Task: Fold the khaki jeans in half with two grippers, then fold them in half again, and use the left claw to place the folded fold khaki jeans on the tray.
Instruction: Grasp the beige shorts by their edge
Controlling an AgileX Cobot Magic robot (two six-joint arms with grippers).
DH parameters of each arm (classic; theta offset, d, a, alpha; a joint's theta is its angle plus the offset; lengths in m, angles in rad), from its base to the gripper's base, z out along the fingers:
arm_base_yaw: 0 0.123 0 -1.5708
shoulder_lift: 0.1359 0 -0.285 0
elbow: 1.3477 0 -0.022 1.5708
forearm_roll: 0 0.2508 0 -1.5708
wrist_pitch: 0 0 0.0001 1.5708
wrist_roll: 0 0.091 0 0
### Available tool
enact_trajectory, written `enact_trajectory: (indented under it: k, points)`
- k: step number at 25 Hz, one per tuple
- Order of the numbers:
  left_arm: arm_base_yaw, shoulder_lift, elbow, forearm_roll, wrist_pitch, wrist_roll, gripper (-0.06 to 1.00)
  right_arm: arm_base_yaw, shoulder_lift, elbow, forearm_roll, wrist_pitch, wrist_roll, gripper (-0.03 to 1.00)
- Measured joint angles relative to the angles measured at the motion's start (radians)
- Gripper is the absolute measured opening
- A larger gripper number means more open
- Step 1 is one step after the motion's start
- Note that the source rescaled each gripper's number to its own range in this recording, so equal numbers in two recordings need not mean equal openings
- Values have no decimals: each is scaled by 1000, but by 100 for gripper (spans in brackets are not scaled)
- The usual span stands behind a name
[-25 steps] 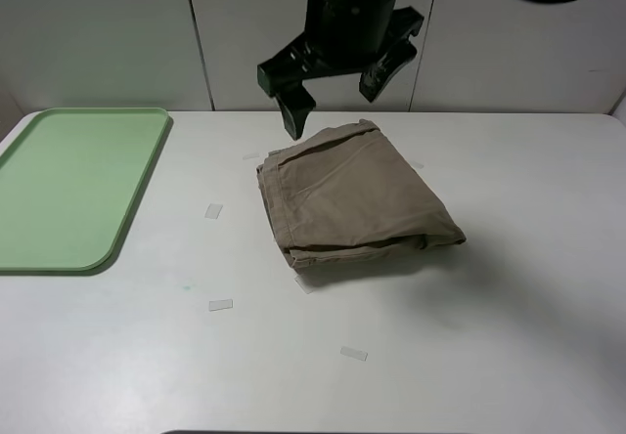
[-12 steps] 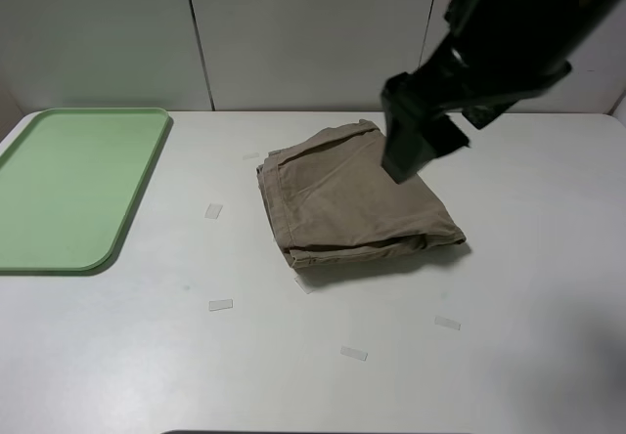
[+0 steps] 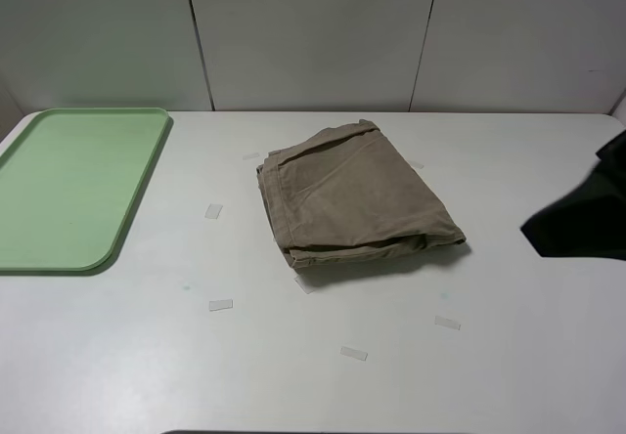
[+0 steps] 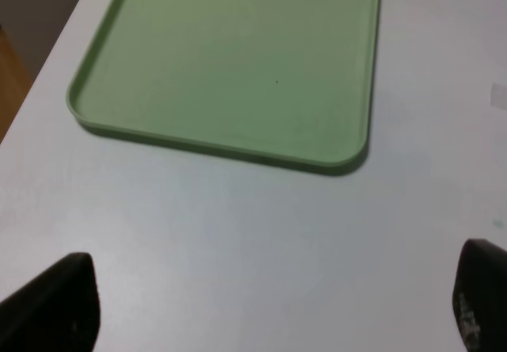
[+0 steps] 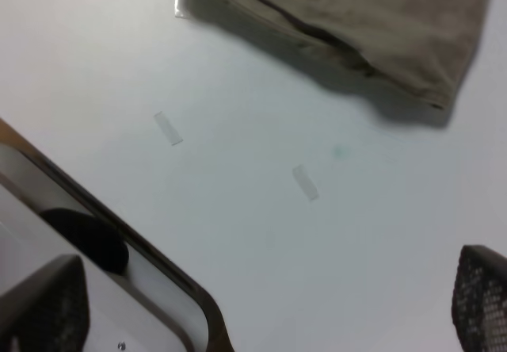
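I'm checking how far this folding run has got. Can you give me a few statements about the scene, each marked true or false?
1. The khaki jeans lie folded on the table, apart from the tray. True.
2. A cloth lies in the tray. False: the tray is bare.
3. The left claw is shut on the khaki jeans. False: its jaws stand open over bare table, near the tray's rim.
4. The right gripper is open and holds nothing. True.
5. Small pale strips lie on the table around the khaki jeans. True.
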Motion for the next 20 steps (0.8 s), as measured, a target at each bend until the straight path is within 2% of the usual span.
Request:
enact_trajectory:
  k: [12,15,20]
  points:
    - [0,0,0,0,0,0,87,-4,-401,259,7,2,0,100]
    - [0,0,0,0,0,0,87,-60,-461,307,23,3,0,100]
    - [0,0,0,0,0,0,87,-245,-540,346,31,-5,0,100]
